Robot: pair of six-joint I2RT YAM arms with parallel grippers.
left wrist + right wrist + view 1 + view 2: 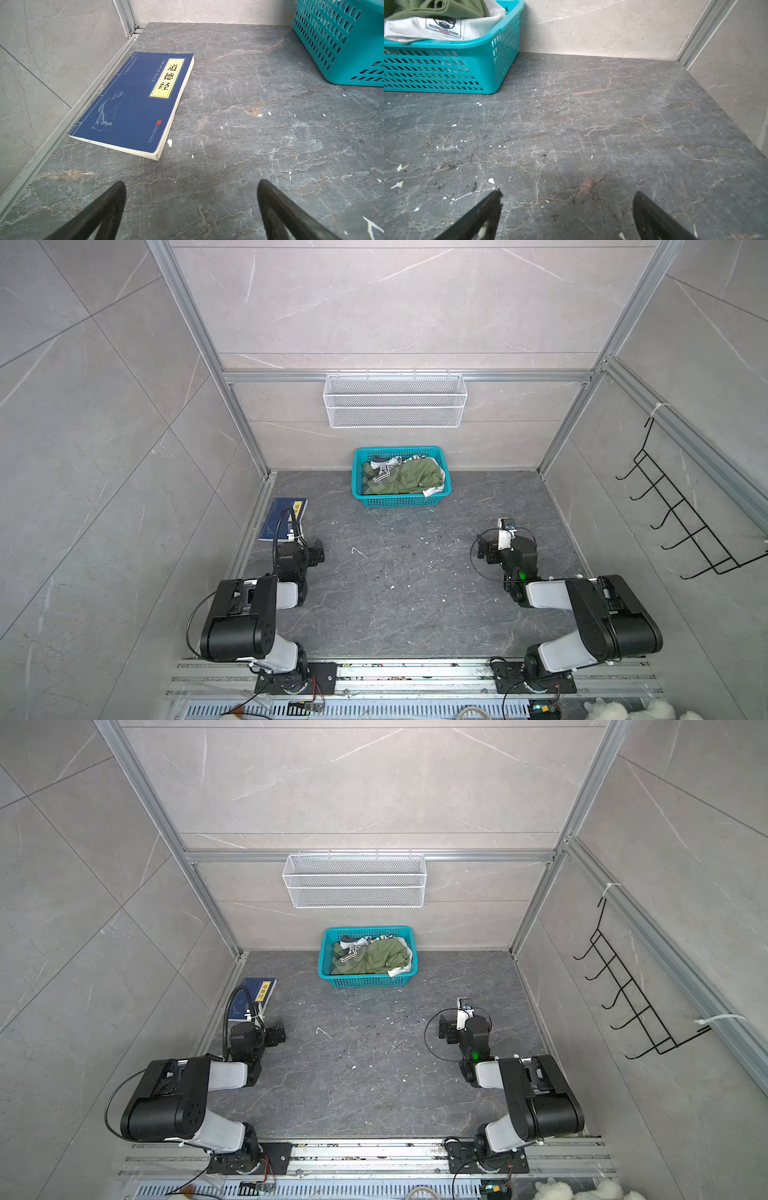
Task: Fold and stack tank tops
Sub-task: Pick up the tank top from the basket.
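We have yet to start: left tool (191, 187) and right tool (568, 195) gape empty, so next we should lift the green tank top (409, 481) from the basket (356, 472).

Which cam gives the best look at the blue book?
Left wrist view: the blue book is large, with its whole cover and title label readable and nothing in front. Both top views show it small, partly behind the left arm's cable. The right wrist view misses it.

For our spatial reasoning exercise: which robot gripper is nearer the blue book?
Left. The left gripper is open just short of the blue book, not touching it; the right gripper is open on the opposite side, far from it.
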